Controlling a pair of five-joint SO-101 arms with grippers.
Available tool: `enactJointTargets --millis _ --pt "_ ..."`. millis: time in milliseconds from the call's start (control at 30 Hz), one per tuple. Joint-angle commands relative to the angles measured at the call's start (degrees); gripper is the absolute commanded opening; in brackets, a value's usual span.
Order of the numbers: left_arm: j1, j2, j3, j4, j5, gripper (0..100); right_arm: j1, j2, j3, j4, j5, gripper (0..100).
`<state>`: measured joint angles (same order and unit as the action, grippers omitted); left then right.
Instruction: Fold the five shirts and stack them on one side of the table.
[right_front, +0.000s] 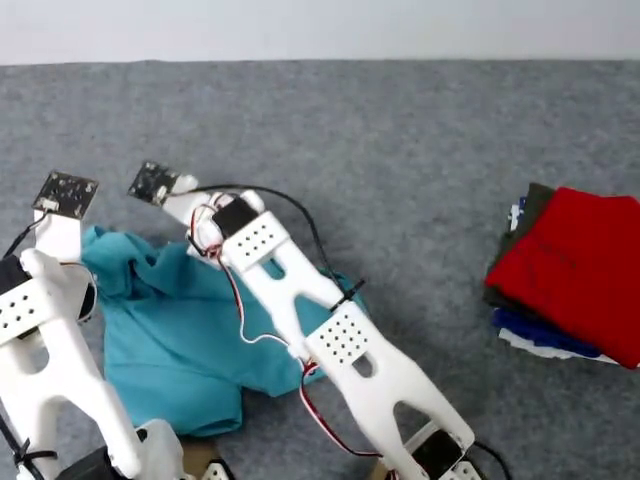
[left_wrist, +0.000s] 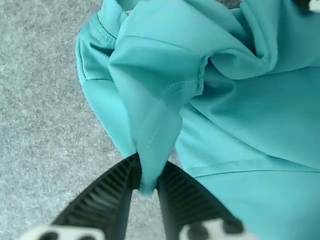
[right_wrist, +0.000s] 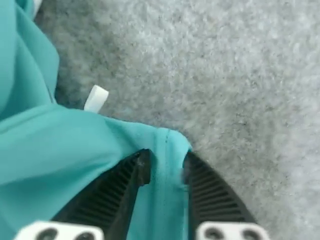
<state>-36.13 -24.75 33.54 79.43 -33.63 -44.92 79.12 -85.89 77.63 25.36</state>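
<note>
The left arm (right_front: 65, 365) and right arm (right_front: 345, 340) are white plastic, their links pierced with grids of small holes and oval cut-outs. Red, white and black cables (right_front: 238, 300) run along the right arm, cinched by a black tie (right_front: 351, 290). The left hand (left_wrist: 145, 174) and right hand (right_wrist: 165, 166) have black ribbed fingers on white bases with dark screw holes.

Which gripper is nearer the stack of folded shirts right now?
Right. The right gripper grips the teal shirt nearer mid-table, with bare table between it and the stack; the left gripper pinches the shirt's edge farther away.
</note>
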Motion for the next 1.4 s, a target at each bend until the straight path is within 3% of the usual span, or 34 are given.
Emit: enactJointTargets --millis 0,400,600,800,933,1100,1367 --pt "-0.26 -0.62 -0.22 -1.41 -0.18 0 -0.31 -0.75 -2.64 -0.22 5.63 1.7" --pt "0.00 -0.70 -2.86 -1.23 0.44 0 4.62 -11.21 -6.59 4.97 5.89 1.0" --pt "0.79 -0.70 -14.55 -1.05 7.47 0 10.59 -21.05 -6.86 8.22 5.89 1.0" --pt "8.62 -0.18 -30.90 -1.58 13.36 0 18.24 -31.69 -6.86 8.57 5.89 1.0" --pt "13.89 -0.09 -38.55 -8.26 14.07 0 22.99 -38.29 -6.77 8.66 5.89 1.0" --pt "17.67 1.32 -39.08 -18.99 14.07 0 28.44 -42.77 -6.51 8.66 5.89 1.0" --pt "22.68 14.59 -46.73 -20.04 13.80 0 33.54 -41.89 -5.98 7.96 5.98 1.0"
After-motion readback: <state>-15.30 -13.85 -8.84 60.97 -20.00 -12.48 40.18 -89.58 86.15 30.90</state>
